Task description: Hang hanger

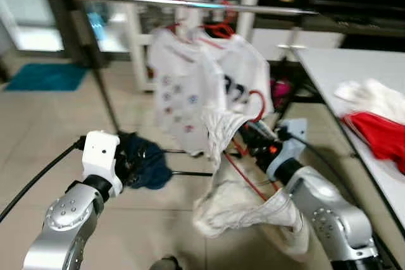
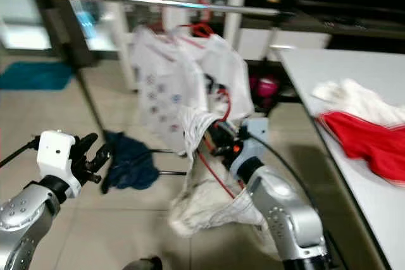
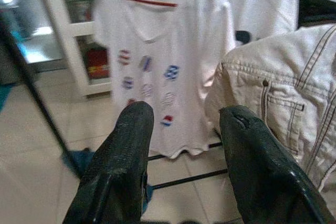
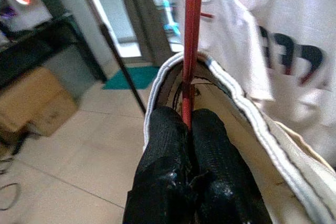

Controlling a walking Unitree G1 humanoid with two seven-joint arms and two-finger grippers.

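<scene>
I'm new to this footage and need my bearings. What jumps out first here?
The right gripper, jaws shut on a red hanger, holds a cream jacket up below the rail. Two white T-shirts already hang from the rail. The left gripper waits open to the left, and a red cloth lies on the table at the right.

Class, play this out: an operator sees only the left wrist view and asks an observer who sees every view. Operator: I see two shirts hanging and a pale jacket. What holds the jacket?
Observer: The right gripper, shut on a red hanger that carries the jacket.
Operator: Is it on the rail?
Observer: No, the rail runs well above it.
Operator: Anything on the floor?
Observer: A dark blue garment lies under the rail.
</scene>
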